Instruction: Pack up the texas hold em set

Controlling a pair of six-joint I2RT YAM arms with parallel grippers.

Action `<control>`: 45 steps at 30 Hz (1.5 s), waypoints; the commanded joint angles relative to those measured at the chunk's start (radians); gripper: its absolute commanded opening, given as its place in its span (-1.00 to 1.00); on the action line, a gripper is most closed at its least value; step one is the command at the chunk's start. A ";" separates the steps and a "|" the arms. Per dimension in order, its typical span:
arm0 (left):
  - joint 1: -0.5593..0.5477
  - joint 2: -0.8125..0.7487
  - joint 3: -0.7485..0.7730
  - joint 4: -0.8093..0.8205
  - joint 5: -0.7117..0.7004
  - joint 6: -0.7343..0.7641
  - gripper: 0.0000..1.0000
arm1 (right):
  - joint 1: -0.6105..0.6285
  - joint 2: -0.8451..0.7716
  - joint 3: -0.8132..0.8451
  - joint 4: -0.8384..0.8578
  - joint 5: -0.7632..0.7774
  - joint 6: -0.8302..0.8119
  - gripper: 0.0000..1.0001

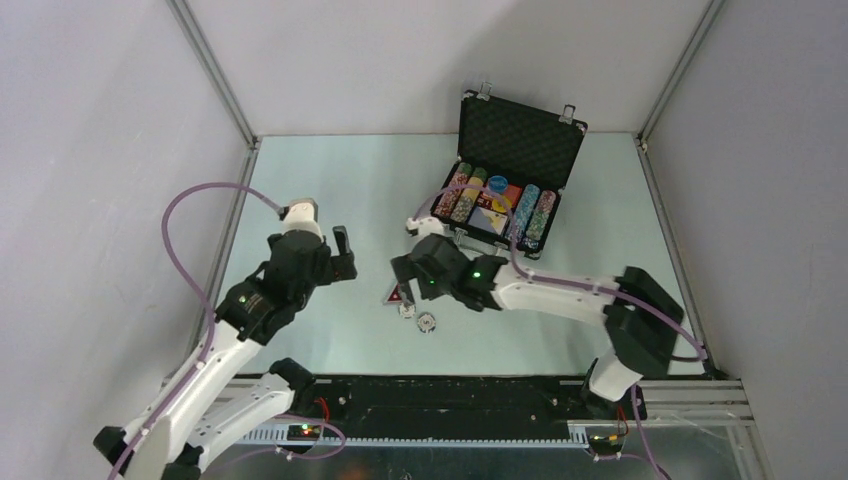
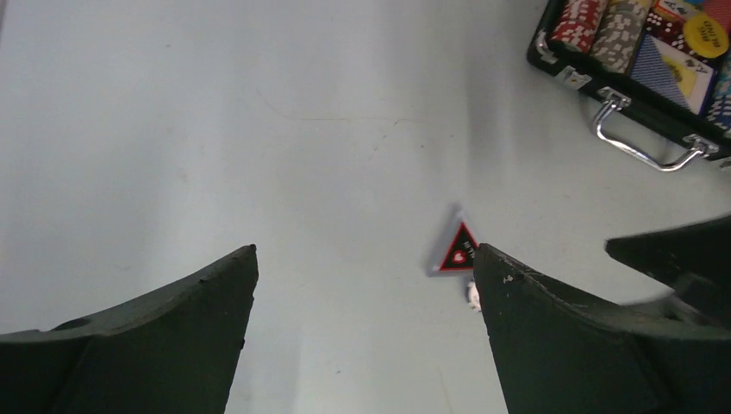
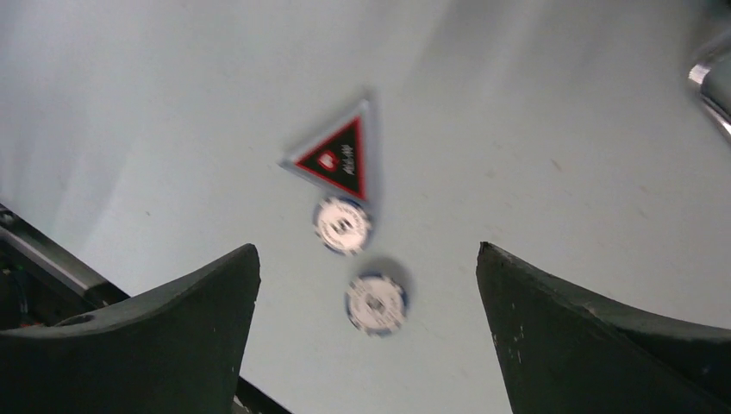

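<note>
- The left tool (image 2: 364, 259) stands wide open. Nothing lies between its fingers and it holds nothing. It hangs above a bare part of the pale surface (image 1: 350, 180), on the left half.
- The right tool (image 3: 367, 247) is also spread wide and holds nothing. It hangs over the middle of the surface, above the loose pieces.
- The black briefcase (image 1: 520, 140) sits at the back of the surface, just right of centre, close behind the right tool. Its lid is raised and leans back, showing dark foam lining.
- The silver handle (image 2: 642, 142) on the front wall of the briefcase faces the arms.
- Rows of chips (image 1: 460, 192) fill the slots on the left and right sides of the tray. A yellow disc (image 2: 706, 36) and a blue disc (image 1: 497, 184) lie in the middle compartment.
- The dark triangular piece (image 3: 338, 159), edged in red, lies flat on the surface outside the briefcase, near its front left corner.
- One loose chip (image 3: 343, 224) lies just beside a corner of the triangular piece. Whether the two touch cannot be told, as the wrist view is blurred.
- A second loose chip (image 3: 376, 304) lies near the first, a little closer to the arm bases, apart from it.
</note>
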 commanded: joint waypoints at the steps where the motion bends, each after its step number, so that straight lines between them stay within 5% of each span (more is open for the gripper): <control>1: 0.042 -0.113 -0.010 -0.022 0.014 0.075 0.99 | 0.021 0.161 0.155 0.045 -0.047 0.037 0.99; 11: 0.191 -0.155 -0.055 0.000 0.188 0.128 0.99 | 0.093 0.508 0.535 -0.202 0.099 0.024 0.99; 15: 0.272 -0.160 -0.064 0.016 0.269 0.136 0.99 | 0.093 0.525 0.530 -0.215 0.140 0.023 0.99; 29: 0.273 -0.151 -0.075 0.020 0.307 0.141 0.99 | 0.047 0.547 0.480 -0.202 0.001 -0.009 0.99; 45: 0.283 -0.151 -0.078 0.020 0.315 0.145 0.99 | 0.035 0.590 0.520 -0.245 -0.010 -0.013 0.75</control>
